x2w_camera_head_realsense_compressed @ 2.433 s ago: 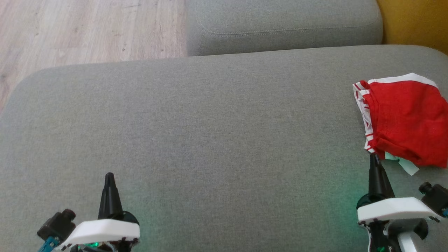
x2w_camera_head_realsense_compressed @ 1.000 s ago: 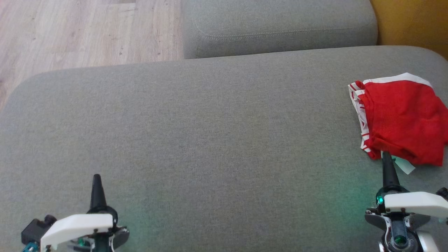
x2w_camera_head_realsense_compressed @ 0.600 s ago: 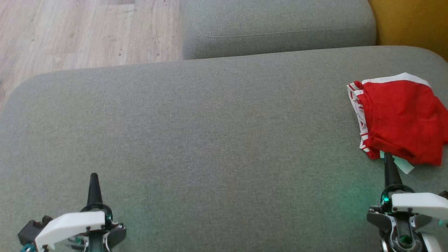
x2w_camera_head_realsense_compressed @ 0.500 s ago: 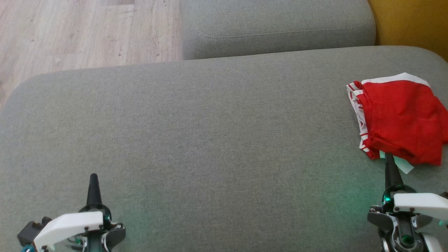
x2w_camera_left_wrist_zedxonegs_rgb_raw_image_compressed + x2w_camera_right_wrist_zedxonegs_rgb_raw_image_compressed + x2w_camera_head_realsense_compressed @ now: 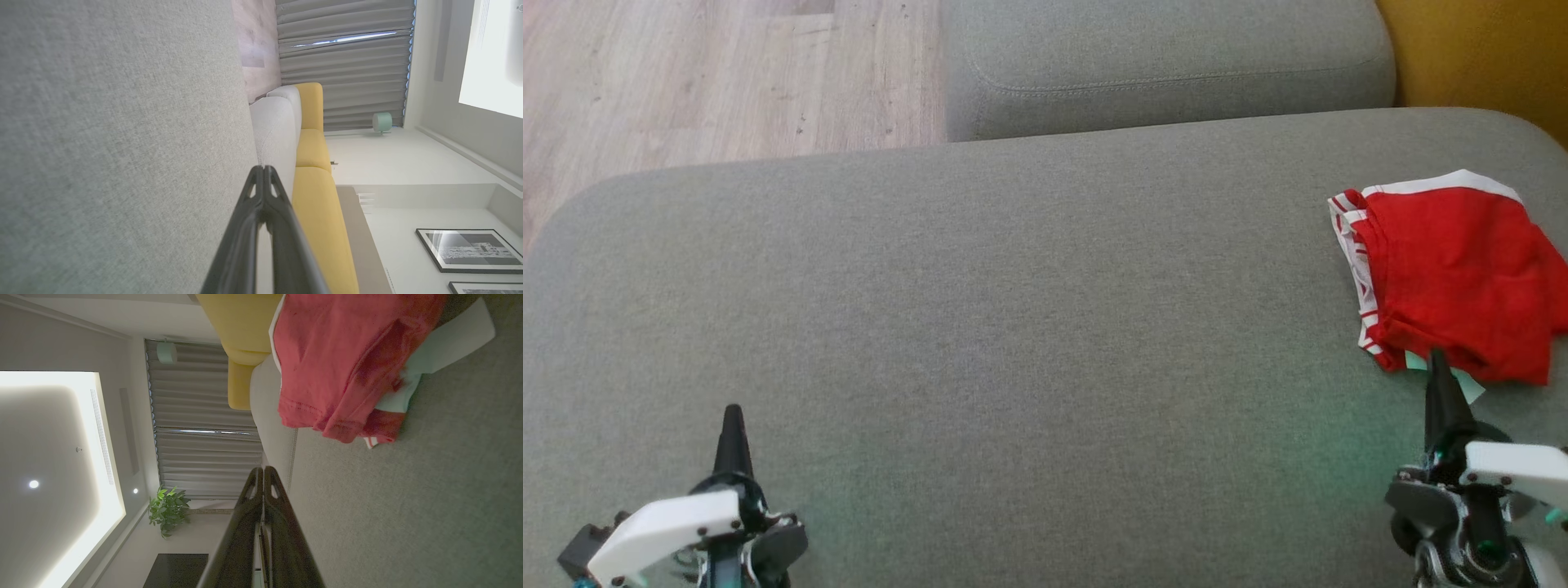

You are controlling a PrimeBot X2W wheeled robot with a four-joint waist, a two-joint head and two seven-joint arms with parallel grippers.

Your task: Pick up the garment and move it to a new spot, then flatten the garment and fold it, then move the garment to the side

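The garment is a red pair of shorts with white trim and a pale label, lying folded at the right end of the grey sofa seat. In the right wrist view the garment sits up ahead of my fingers. My right gripper is shut and empty, its tip just short of the garment's near edge; in its own wrist view the right gripper shows both fingers pressed together. My left gripper hovers over the seat at the lower left, shut and empty, and the left gripper holds nothing there either.
A second grey cushion lies beyond the seat. Wooden floor shows at the upper left. A yellow sofa part stands at the upper right. The seat's wide middle is bare fabric.
The left gripper has shifted a little to the left in the head view, and the right one has shifted a little to the right. The garment has not moved on the seat.
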